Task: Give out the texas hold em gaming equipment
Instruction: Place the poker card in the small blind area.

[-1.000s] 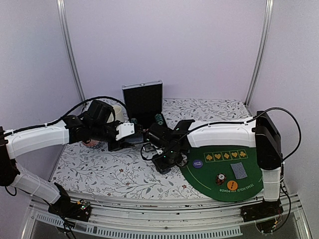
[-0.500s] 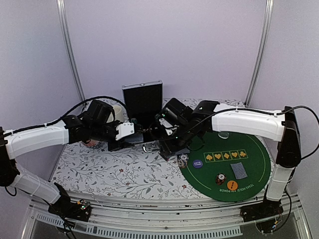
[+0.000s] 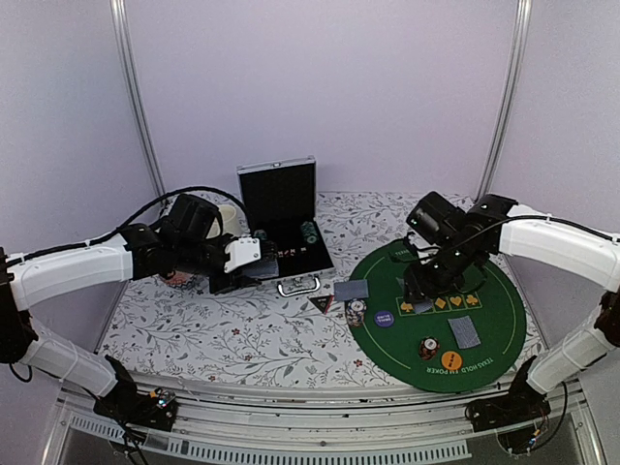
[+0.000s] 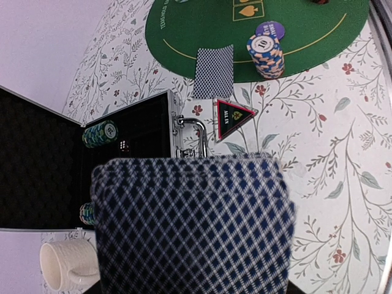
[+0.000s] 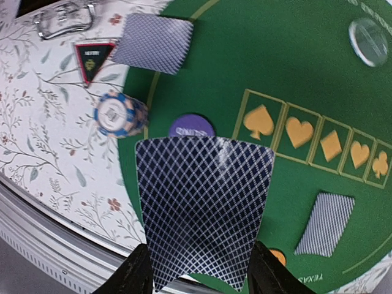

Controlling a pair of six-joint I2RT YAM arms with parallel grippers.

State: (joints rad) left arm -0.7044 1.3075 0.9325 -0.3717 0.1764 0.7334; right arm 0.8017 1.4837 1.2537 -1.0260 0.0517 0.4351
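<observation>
Discs and chips lie nearest: an orange button disc (image 3: 450, 360) and a short chip stack (image 3: 428, 347) on the green mat (image 3: 504, 291), a face-down card (image 3: 465, 332) just beside them; farther in, a purple disc (image 3: 385, 317), a striped chip stack (image 3: 356, 312) at the mat's edge, a triangular marker (image 3: 322, 303) on the floral cloth (image 3: 213, 334), a second card (image 3: 351, 289); the right gripper (image 3: 419, 294) hovers over the mat, clamped on a blue-backed card (image 5: 202, 196) (back toward its camera); the left gripper (image 3: 254, 260) grips a deck (image 4: 193, 226) beside the open case (image 3: 281, 199); a cream mug (image 3: 230, 218) stands behind.
</observation>
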